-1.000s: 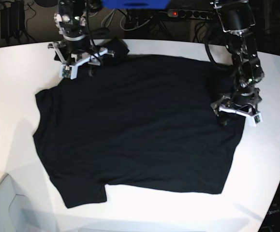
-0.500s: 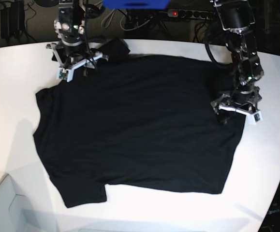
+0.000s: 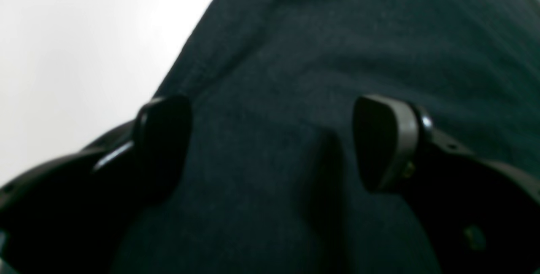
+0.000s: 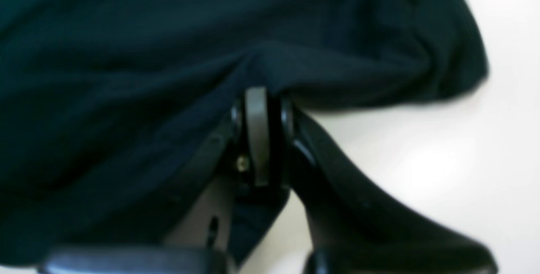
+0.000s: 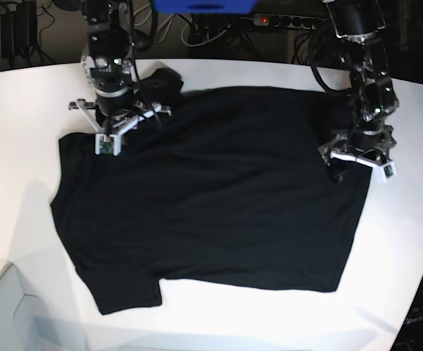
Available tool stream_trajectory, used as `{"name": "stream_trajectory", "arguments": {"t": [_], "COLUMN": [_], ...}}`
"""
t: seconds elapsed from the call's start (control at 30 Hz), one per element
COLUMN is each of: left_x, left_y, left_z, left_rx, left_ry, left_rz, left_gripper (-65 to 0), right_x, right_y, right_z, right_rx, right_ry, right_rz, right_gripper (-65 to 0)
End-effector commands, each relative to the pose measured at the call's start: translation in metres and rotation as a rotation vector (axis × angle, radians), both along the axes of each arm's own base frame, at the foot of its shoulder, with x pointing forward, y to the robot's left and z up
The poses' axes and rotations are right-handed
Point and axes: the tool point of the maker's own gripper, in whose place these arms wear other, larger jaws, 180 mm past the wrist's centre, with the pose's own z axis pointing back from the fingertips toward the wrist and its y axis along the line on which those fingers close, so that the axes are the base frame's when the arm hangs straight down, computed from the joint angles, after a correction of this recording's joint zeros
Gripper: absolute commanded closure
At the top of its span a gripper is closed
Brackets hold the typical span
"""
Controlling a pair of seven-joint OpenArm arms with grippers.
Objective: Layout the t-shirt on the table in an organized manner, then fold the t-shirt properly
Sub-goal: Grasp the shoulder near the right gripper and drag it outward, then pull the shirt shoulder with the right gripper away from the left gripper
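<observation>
The t-shirt [image 5: 211,190] is spread plain side up across the table [image 5: 21,110]. Beneath the left gripper [image 3: 270,143], whose fingers are held wide apart, black cloth is seen near the hem. Farther back, a fold of the shirt's edge is pinched between the closed fingers of the right gripper [image 4: 257,97].

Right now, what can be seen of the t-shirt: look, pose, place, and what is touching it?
The t-shirt is plain black cloth, no print showing, spread mostly flat on the white table. One short sleeve sticks out at the near-left corner; cloth is bunched at the far edge. The right gripper is shut on a fold of its edge there. The left gripper is open, its fingers either side of the fabric at the opposite edge.
</observation>
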Motion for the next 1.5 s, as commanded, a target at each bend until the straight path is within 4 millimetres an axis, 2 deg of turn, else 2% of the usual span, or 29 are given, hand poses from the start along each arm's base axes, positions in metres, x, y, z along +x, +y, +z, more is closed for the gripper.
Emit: {"name": "stream_trajectory", "arguments": {"t": [0.0, 0.07, 0.2, 0.3, 0.4, 0.5, 0.57, 0.67, 0.77, 0.83, 0.93, 1.0, 1.07, 1.23, 1.33, 1.47], "left_x": [0.0, -0.001, -0.003, -0.009, -0.009, -0.017, -0.02, -0.021, -0.022, -0.022, -0.026, -0.027, -0.025, -0.025, -0.025, -0.025], "left_y": [0.002, 0.002, 0.002, 0.002, 0.002, 0.001, 0.001, 0.001, 0.002, 0.003, 0.002, 0.002, 0.003, 0.003, 0.003, 0.004], "left_z": [0.004, 0.006, 0.01, 0.007, 0.007, 0.004, 0.006, 0.008, 0.007, 0.006, 0.003, 0.002, 0.003, 0.002, 0.002, 0.003], "left_rx": [0.002, 0.005, 0.012, 0.014, 0.015, 0.019, 0.024, 0.028, 0.027, 0.027, 0.026, 0.025, 0.025, 0.023, 0.023, 0.025], "left_ry": [0.001, -0.002, -0.009, 0.002, 0.0, 0.012, 0.01, 0.006, 0.01, 0.011, 0.022, 0.025, 0.022, 0.022, 0.022, 0.02], "left_rz": [0.0, -0.001, -0.004, -0.006, -0.006, -0.008, -0.01, -0.012, -0.008, -0.007, -0.008, -0.009, -0.006, -0.005, -0.005, -0.004], "left_gripper": [-58.4, -58.4, -58.3, -58.3, -58.3, -58.3, -58.3, -58.3, -58.3, -58.3, -58.3, -58.3, -58.3, -58.3, -58.3, -58.3], "right_x": [0.015, 0.026, 0.052, 0.068, 0.072, 0.069, 0.061, 0.049, 0.044, 0.04, 0.036, 0.035, 0.04, 0.063, 0.065, 0.061], "right_y": [0.012, 0.02, 0.04, 0.071, 0.107, 0.133, 0.143, 0.159, 0.173, 0.181, 0.173, 0.162, 0.142, 0.074, 0.052, 0.041], "right_z": [0.014, 0.02, 0.047, 0.064, 0.049, 0.01, -0.015, -0.026, -0.008, 0.016, 0.046, 0.063, 0.069, 0.065, 0.052, 0.026], "right_rx": [-0.021, -0.105, -0.241, -0.302, -0.419, -0.511, -0.573, -0.6, -0.565, -0.502, -0.446, -0.409, -0.395, -0.39, -0.345, -0.305], "right_ry": [-0.038, -0.01, -0.058, -0.104, -0.073, 0.007, 0.059, 0.065, 0.008, -0.055, -0.131, -0.162, -0.166, -0.17, -0.11, -0.009], "right_rz": [0.041, 0.082, 0.159, 0.249, 0.379, 0.512, 0.588, 0.662, 0.68, 0.667, 0.632, 0.588, 0.524, 0.349, 0.375, 0.432], "right_gripper": [0.0, 0.0, 0.0, 0.0, 0.0, -0.5, -6.0, -18.1, -30.6, -38.7, -46.3, -48.2, -48.3, -48.3, -48.3, -47.6]}}
